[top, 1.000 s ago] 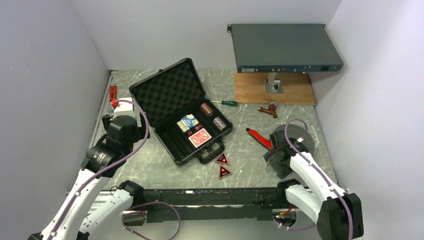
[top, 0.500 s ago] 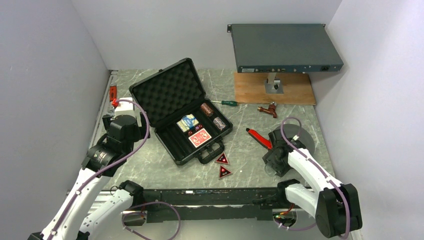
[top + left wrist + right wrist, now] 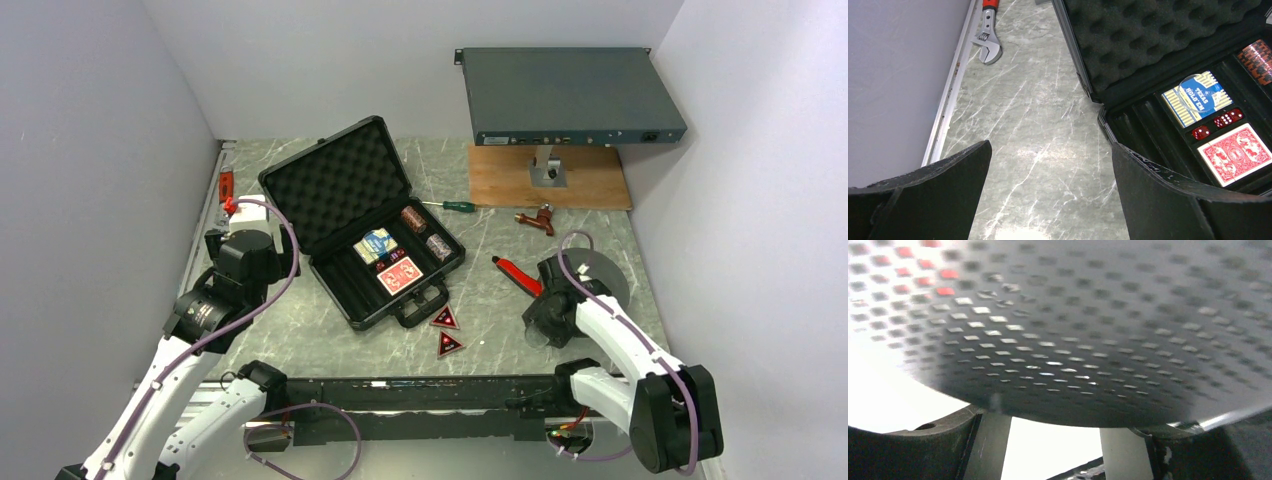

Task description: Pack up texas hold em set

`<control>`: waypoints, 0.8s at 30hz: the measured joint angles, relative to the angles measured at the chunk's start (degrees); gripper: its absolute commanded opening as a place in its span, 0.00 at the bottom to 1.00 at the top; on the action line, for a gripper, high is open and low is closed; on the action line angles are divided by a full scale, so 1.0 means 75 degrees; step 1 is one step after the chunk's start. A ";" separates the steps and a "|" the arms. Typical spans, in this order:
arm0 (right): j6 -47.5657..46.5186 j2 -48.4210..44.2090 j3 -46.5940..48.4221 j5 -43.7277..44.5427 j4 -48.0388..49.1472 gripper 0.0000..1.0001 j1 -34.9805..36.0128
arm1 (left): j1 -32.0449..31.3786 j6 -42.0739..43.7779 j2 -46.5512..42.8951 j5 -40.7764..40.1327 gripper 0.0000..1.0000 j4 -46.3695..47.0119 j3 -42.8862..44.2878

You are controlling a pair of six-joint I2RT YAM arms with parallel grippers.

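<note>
Top external view first: where does the poker set sit?

The case (image 3: 332,292) lies open left of the table's (image 3: 300,335) middle, with its lid (image 3: 335,190) laid flat back and its handle (image 3: 420,308) towards the arms. The blue cards (image 3: 376,244), red cards (image 3: 401,275) and two chip rolls (image 3: 414,219) are in the tray. Two triangular tokens (image 3: 445,318) lie loose on the table just beside the handle.

How would those tokens handle?

I judge them thin, flat and light. The stone top looks slick, so a push would probably send them skating. Pinching one by an edge or corner seems safest. The case looks like a stiff shell with soft foam inside. The lid should swing over if it is lifted at its far rim.

And the claws?

The left claw (image 3: 1049,150) gapes wide and holds nothing, over bare table beside the case's left corner. The right claw (image 3: 545,325) is harder. A dark dotted disc (image 3: 1073,325) fills its wrist view close up, and the claw stands a little over half open, most likely gripping something.

Any room to move?

There is open table between the tokens and the right claw, with red pliers (image 3: 518,277) just beyond it. The walls (image 3: 100,150) hem in both sides, and a wrench (image 3: 988,42) lies by the left one. The tokens are near the front edge, so a slip that way could lose them.
</note>
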 measured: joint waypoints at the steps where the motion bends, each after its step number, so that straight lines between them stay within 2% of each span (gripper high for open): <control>1: -0.0181 0.0003 0.0015 -0.0160 0.0140 0.23 0.0000 | 0.0000 0.0000 0.0003 0.0000 0.96 0.0000 0.0000; 5: -0.0825 0.0361 0.0306 -0.0979 0.0898 0.13 0.0035 | 0.0003 0.0000 0.0003 0.0000 0.96 0.0000 0.0000; 9: -0.1364 0.1201 0.1090 -0.1326 0.1445 0.12 0.0289 | 0.0015 0.0000 0.0003 0.0000 0.96 0.0000 -0.0003; 14: -0.1722 0.2049 0.1824 -0.1303 0.1807 0.13 0.1087 | 0.0015 0.0000 0.0017 -0.0003 0.96 0.0000 0.0000; 18: -0.1848 0.2637 0.2162 -0.1204 0.1888 0.14 0.1705 | 0.0015 0.0000 0.0070 0.0000 0.96 0.0000 0.0000; 24: -0.2063 0.3389 0.2477 -0.1000 0.1845 0.16 0.2142 | 0.0026 0.0003 0.0114 0.0000 0.96 0.0000 0.0000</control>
